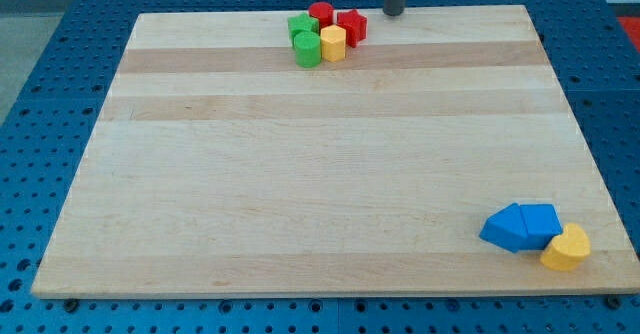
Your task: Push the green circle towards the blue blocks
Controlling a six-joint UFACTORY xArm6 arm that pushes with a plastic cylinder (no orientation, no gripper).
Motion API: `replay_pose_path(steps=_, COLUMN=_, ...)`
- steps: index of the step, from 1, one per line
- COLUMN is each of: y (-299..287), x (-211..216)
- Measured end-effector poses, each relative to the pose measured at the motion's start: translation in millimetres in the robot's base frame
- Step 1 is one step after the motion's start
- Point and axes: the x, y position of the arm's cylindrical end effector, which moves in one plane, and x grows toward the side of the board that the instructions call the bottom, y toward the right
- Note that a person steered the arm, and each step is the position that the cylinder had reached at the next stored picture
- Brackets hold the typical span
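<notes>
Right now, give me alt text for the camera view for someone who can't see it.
A wooden board holds a cluster at the view's top: green circle, green block, yellow block and two red blocks. My tip sits just right of it. Two blue blocks and a yellow heart lie bottom right.

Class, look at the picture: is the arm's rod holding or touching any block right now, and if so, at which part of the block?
Nothing is held. My tip stands at the view's top edge, just right of the red star, apart from it and from the green circle.
</notes>
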Motion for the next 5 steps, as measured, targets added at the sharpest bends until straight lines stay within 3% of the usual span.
replay_pose_path(steps=4, y=-117, x=4)
replay_pose_path(steps=5, y=-118, x=35)
